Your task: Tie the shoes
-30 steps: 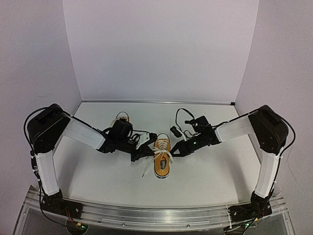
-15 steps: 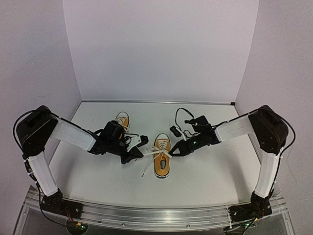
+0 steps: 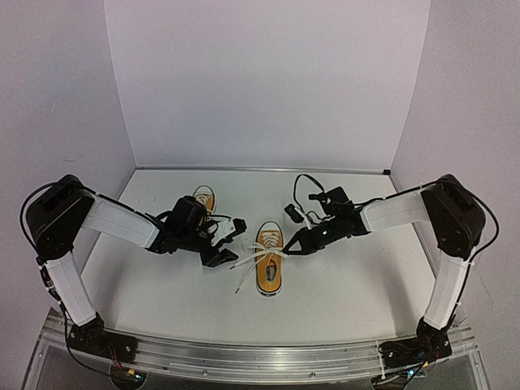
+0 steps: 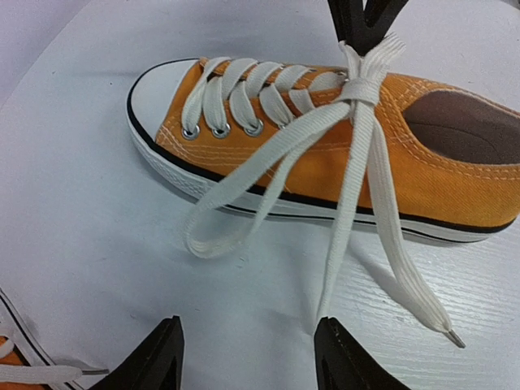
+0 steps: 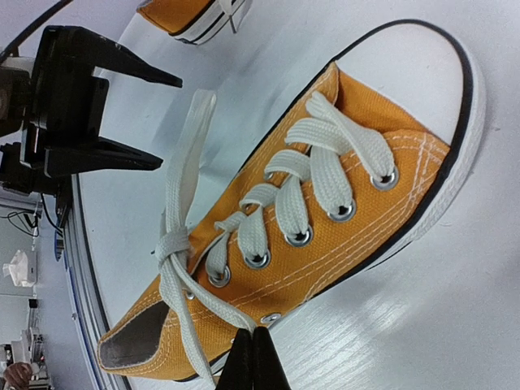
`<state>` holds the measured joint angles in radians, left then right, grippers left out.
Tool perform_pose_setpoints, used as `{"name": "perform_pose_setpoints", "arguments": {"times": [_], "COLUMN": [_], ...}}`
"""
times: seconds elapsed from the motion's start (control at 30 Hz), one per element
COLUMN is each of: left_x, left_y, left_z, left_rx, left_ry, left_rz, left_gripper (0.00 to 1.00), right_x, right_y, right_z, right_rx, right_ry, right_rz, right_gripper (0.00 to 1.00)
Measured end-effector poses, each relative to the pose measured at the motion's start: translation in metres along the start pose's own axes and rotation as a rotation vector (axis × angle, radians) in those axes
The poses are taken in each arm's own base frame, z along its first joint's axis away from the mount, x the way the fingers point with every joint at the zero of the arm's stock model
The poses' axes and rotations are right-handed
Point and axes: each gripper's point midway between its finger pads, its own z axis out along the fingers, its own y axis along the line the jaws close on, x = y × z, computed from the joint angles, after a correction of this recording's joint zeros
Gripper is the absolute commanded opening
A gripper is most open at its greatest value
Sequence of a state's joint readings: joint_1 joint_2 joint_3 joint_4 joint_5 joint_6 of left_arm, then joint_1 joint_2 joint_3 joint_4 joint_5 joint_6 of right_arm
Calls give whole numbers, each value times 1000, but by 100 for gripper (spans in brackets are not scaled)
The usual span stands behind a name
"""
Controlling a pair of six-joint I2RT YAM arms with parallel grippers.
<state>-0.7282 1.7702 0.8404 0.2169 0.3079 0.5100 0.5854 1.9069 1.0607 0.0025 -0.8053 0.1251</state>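
One orange shoe (image 3: 270, 262) lies mid-table, toe toward the back wall, with its white laces (image 4: 361, 85) crossed into a knot. My left gripper (image 3: 232, 243) sits just left of it, open and holding nothing. In the left wrist view its fingertips (image 4: 340, 351) frame bare table, and one lace strand (image 4: 345, 219) ends against the right tip. A lace loop (image 4: 213, 242) lies flat beside the sole. My right gripper (image 5: 252, 357) is shut on a lace strand (image 5: 207, 296) at the shoe's right side. The second shoe (image 3: 203, 197) stands behind the left wrist.
White walls close in the table (image 3: 349, 284) at the back and both sides. A metal rail (image 3: 260, 353) runs along the near edge. A black cable (image 3: 302, 193) loops above the right wrist. The second shoe's sole (image 5: 191, 15) shows beyond the left gripper (image 5: 101, 106).
My left gripper pulled a lace out to the left, then opened and let it go. The right gripper closed fully on its lace strand.
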Motion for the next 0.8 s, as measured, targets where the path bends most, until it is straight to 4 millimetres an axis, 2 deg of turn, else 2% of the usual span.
{"name": "perform_pose_setpoints", "arguments": {"times": [0.23,0.4,0.53,0.6,0.7,0.8], "left_x": [-13,-14,-22,-26,-30,-30], "left_y": [24,19,14,12,7,4], "left_z": [17,28,33,35,38,39], "left_rx": [-41,6,48,59,75,86], "left_ry": [-24,-40,-66,-76,-84,-80], "left_rz": [37,70,103,119,141,156], "left_gripper": [64,66,62,52,25,7], "right_x": [-13,-18,-25,-30,-35,-36], "right_y": [-1,-3,-5,-5,-5,-8], "right_z": [-8,-10,-11,-12,-13,-14], "right_rx": [50,76,97,105,118,136], "right_ry": [-28,-38,-51,-58,-68,-72], "right_rz": [-4,-3,-8,-12,-17,-15], "right_gripper": [0,0,0,0,0,0]}}
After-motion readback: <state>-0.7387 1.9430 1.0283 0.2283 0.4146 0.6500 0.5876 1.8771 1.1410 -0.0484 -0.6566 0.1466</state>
